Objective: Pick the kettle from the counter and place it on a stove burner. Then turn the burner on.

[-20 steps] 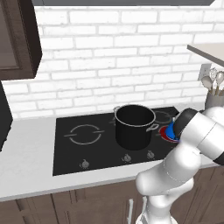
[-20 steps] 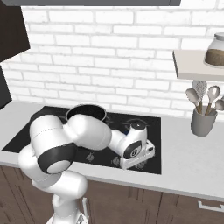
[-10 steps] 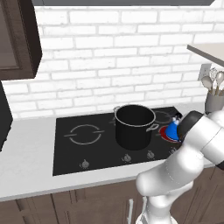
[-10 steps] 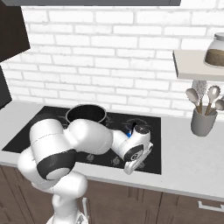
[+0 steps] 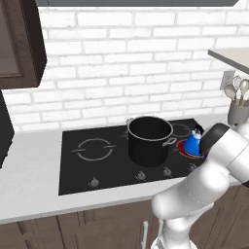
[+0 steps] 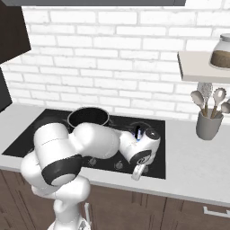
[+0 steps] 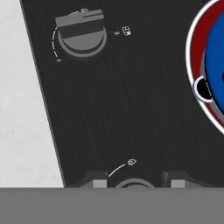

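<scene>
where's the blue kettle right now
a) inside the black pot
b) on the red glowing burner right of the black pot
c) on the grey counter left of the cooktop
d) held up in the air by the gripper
b: the kettle sits on the red glowing stove burner, just right of the black pot, on the cooktop.
</scene>
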